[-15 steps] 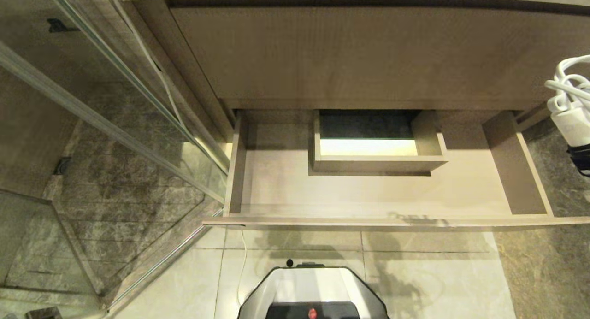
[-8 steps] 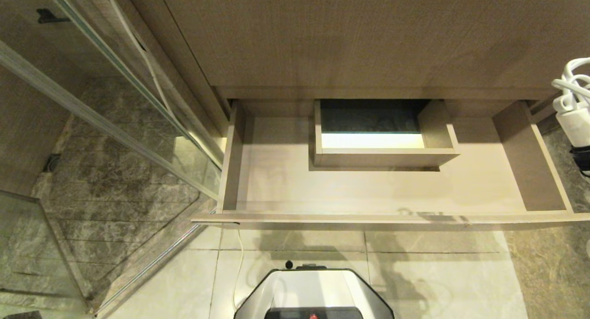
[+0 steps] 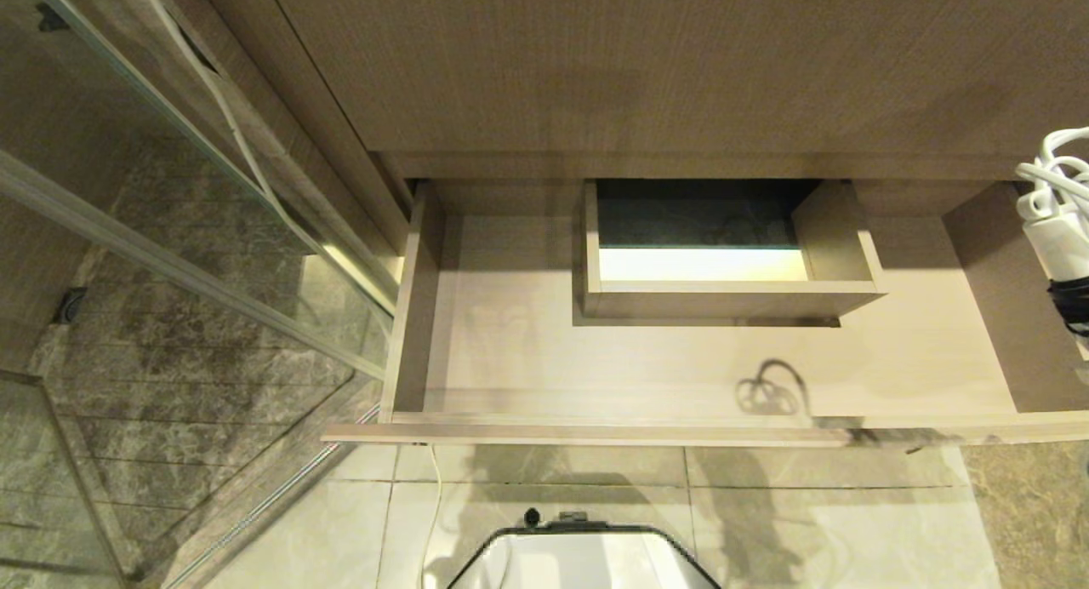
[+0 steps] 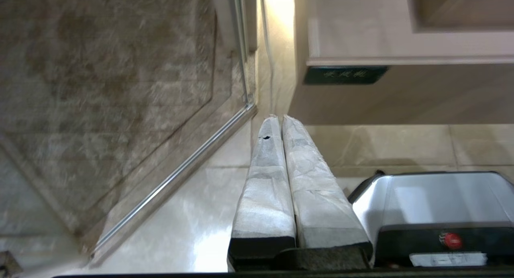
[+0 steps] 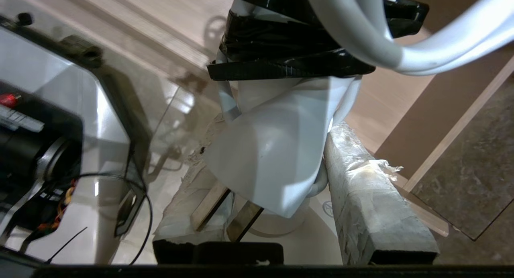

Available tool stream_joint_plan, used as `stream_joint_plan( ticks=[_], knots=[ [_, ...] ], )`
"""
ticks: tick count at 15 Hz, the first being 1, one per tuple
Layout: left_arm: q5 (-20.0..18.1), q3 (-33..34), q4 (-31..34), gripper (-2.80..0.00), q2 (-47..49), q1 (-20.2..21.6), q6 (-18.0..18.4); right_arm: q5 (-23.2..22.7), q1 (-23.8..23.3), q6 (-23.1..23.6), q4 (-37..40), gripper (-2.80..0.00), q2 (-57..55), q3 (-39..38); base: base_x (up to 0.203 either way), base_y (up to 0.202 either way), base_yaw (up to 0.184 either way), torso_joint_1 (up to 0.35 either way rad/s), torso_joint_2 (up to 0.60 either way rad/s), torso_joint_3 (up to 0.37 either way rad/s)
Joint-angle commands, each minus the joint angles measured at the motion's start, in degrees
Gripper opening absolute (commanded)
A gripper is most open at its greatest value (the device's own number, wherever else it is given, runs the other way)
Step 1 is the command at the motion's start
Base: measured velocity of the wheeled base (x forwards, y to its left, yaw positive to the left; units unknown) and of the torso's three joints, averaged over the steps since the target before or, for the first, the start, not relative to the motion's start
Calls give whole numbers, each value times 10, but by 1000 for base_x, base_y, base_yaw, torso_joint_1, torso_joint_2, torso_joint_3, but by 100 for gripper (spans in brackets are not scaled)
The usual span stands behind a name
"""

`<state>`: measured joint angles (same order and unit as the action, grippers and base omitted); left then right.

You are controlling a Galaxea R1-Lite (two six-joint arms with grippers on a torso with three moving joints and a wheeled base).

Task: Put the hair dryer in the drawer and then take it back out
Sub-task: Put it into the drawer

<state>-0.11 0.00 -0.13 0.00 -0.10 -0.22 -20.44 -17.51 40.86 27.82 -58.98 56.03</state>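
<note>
The drawer stands pulled out, wide, shallow and light brown, with a boxed notch at its back. The white hair dryer hangs at the right edge of the head view, above the drawer's right end. Its coiled cord points up and its dark strap sits lower. In the right wrist view my right gripper is shut on the hair dryer, with wrapped fingers on both sides of the white body. My left gripper is shut and empty, parked low over the floor by the drawer's labelled front.
A tall wood-grain panel rises above the drawer. A glass shower screen with a metal rail runs along the left. My own base stands on pale tiles before the drawer front, beside a thin white cable.
The whole head view has shifted: the camera moved, and the drawer looks nearer and larger. The hair dryer now overlaps the drawer's right end, and its cord's shadow falls on the drawer floor.
</note>
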Motion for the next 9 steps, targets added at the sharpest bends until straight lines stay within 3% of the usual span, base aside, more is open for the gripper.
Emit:
stream_joint_plan(
  ticks=[1, 9],
  knots=[
    [0, 1, 0, -280, 0, 0, 0, -1, -10, 2, -2, -280, -14, 1, 0, 0, 0, -87, 359, 278],
    [0, 0, 0, -280, 0, 0, 0, -1, -58, 2, -20, -280, -77, 33, 0, 0, 0, -16, 304, 312]
  ],
)
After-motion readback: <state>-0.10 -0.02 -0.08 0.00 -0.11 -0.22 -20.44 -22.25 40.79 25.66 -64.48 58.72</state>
